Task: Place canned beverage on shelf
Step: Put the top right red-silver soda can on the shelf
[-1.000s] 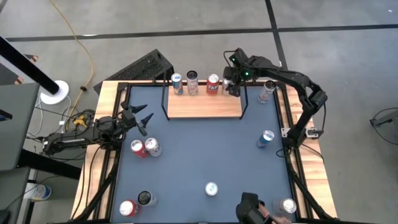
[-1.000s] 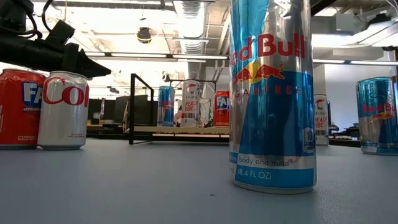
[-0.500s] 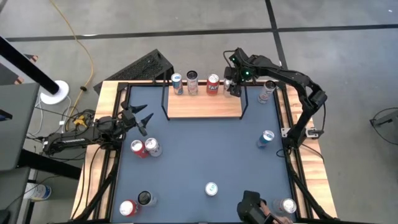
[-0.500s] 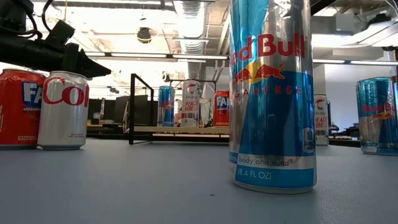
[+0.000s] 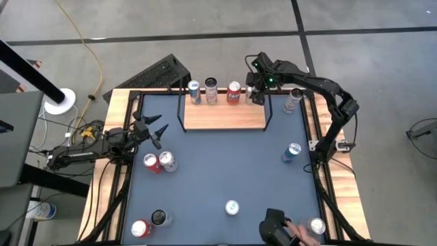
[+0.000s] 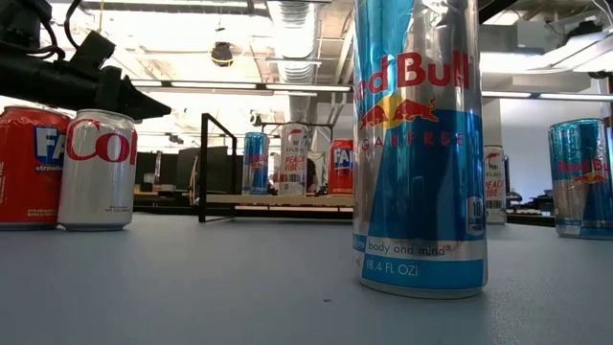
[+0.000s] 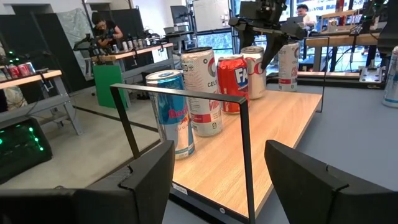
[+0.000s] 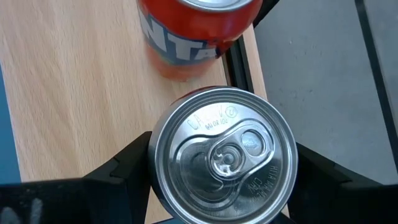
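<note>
The shelf (image 5: pixel 225 115), a light-wood board with black wire side frames, lies at the table's far middle. A blue Red Bull can (image 5: pixel 194 92), a white can (image 5: pixel 211 89) and a red Fanta can (image 5: pixel 234 92) stand on its far edge. Just right of the Fanta can, my right gripper (image 5: pixel 257 94) is part open around a silver-topped can (image 8: pixel 221 155), which also shows in the left wrist view (image 7: pixel 254 71). My left gripper (image 5: pixel 156 130) waits open at the table's left, pointing level at the shelf and touching nothing. My right gripper straddles the can's side wall just under the top rim (image 8: pixel 152 165), one finger (image 8: pixel 121 171) on each of two opposite sides. It comes from above, slanting down. The can stands upright, and its base looks to be on the board (image 7: pixel 273 118) beside the Fanta can (image 7: pixel 233 81).
Loose cans stand on the blue table: two at the left (image 5: pixel 159 162), two at the near left (image 5: pixel 150 223), one near the middle front (image 5: pixel 232 207), two at the right (image 5: pixel 292 152) (image 5: pixel 293 100), and one at the near right (image 5: pixel 315 225). A person's hand (image 5: pixel 295 234) is beside that last can.
</note>
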